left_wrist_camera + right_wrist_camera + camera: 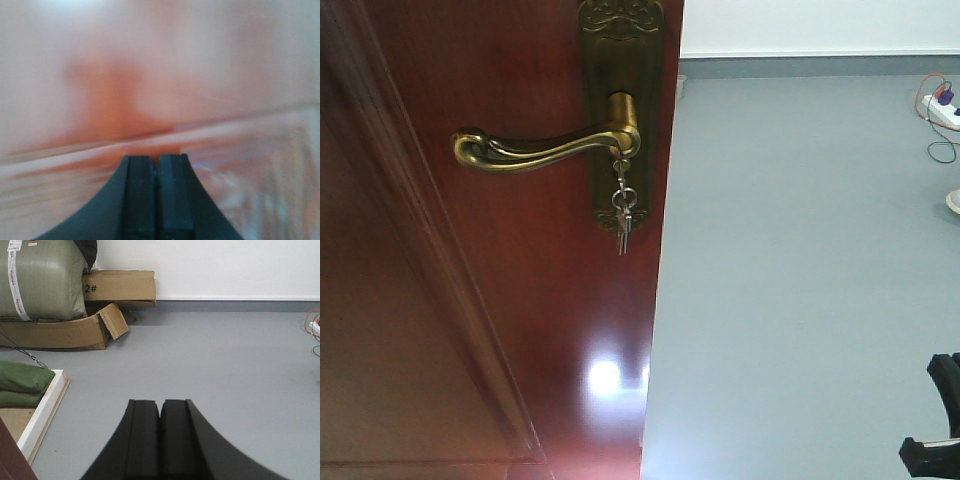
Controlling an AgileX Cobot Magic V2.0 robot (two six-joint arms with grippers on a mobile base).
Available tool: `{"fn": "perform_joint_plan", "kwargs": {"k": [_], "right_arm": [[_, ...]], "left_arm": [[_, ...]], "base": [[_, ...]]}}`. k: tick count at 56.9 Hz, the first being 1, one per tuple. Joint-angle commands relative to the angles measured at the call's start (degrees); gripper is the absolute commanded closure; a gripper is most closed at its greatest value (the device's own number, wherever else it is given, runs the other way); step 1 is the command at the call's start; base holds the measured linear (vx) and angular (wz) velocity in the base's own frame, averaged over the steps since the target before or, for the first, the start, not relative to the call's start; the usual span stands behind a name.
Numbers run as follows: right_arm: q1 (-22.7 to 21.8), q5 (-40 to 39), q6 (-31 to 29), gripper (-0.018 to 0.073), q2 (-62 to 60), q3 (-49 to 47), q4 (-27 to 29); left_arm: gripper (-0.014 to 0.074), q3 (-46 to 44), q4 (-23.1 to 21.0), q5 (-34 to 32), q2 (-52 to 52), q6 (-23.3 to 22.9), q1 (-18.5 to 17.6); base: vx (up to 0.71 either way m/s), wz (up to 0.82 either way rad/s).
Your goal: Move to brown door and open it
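The brown door fills the left half of the front view, its edge running down the middle with grey floor beyond. A brass lever handle sticks out to the left from a brass plate, and keys hang below it. My left gripper is shut and empty, very close to the blurred reddish door surface. My right gripper is shut and empty, pointing over the grey floor. Part of a black gripper shows at the lower right of the front view.
Grey floor lies past the door edge, with a white wall and grey skirting behind. A power strip with cables lies at far right. In the right wrist view, cardboard boxes, a green sack and a white-edged platform stand at left.
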Motion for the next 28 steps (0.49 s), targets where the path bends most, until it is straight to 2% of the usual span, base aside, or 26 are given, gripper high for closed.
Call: {"fn": "perform_joint_plan", "kwargs": {"k": [1,5,19,28], "right_arm": [[0.08,-4.40,-0.45,0.0559,-0.32,0.25,-0.12],[0.08,-4.40,-0.45,0.0559,-0.32,0.25,-0.12],[0.08,-4.40,-0.45,0.0559,-0.32,0.25,-0.12],[0.08,-4.40,-0.45,0.0559,-0.32,0.25,-0.12]], "left_arm": [[0.0603,-1.96,18.08,-3.41,0.02,-18.99,-0.11],[0.0603,-1.96,22.38,-3.36,0.02,-22.61,-0.11],[0.0603,-1.96,22.73,-3.00,0.02,-21.31,-0.11],[0.0603,-1.10,22.78,0.50,0.23,-21.32,0.00]], "base": [[0.00,0.00],[0.00,0.00],[0.00,0.00],[0.00,0.00]]}}
